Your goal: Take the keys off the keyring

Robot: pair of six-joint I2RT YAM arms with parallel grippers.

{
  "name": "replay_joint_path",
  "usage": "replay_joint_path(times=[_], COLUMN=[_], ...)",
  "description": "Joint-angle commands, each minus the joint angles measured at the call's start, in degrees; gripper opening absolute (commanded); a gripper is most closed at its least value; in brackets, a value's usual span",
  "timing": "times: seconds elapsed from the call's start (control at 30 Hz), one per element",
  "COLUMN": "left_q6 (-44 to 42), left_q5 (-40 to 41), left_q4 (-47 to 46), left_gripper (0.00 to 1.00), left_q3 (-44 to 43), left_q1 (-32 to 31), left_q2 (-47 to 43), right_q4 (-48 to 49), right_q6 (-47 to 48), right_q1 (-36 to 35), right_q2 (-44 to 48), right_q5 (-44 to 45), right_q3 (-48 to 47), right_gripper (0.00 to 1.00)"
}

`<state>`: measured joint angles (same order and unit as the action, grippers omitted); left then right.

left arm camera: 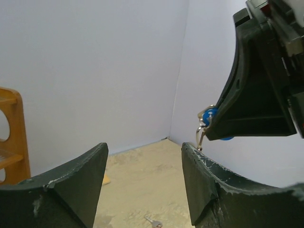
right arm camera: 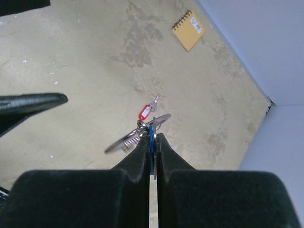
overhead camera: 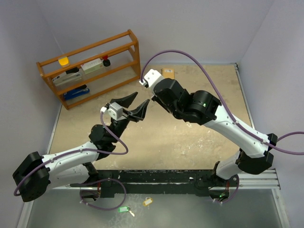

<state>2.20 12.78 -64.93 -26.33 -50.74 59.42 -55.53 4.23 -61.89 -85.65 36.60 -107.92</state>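
Scuffed beige table (overhead camera: 180,137), pale walls (overhead camera: 190,28).
Right claw (right arm camera: 152,137) pinches the blue-tagged key (right arm camera: 151,147), ring (right arm camera: 115,145) dangling; left claw (left arm camera: 144,148) gapes empty. Only the right wrist view catches the red tag (right arm camera: 144,113).

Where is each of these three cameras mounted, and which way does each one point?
Top camera: above and behind, looking down on the table; the left arm and right arm show whole.
Left wrist: rides the left arm, looking roughly level at the wall corner; the left jaws, open, at bottom.
Right wrist: rides the right arm, looking down at the table; the right jaws shut on the blue tag.
Shared: both wrist views show the blue tag; top and right wrist show the notebook.
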Motion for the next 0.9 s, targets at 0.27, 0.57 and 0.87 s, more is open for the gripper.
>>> replay_joint_path(times=[0.27, 0.57, 0.87], left_q6=[1.9, -0.7, -1.5], left_q5=[-6.3, -8.7, -10.2], left_q4=[-8.5, -11.9, -14.4], left_gripper=[0.67, 0.68, 0.66], left_q3=[0.3, -1.0, -2.8], left_q1=[-1.1, -1.4, -1.6], left_q2=[4.9, 9.8, 12.8], right_q4=[4.5, 4.4, 4.4], right_q6=[-0.3, -0.1, -0.1], right_q1=[-0.8, -1.2, -1.4], right_q2=[0.9, 0.3, 0.3], right_q5=[2.3, 2.5, 2.5], right_q3=[0.7, 0.6, 0.7], right_gripper=[0.00, 0.00, 0.00])
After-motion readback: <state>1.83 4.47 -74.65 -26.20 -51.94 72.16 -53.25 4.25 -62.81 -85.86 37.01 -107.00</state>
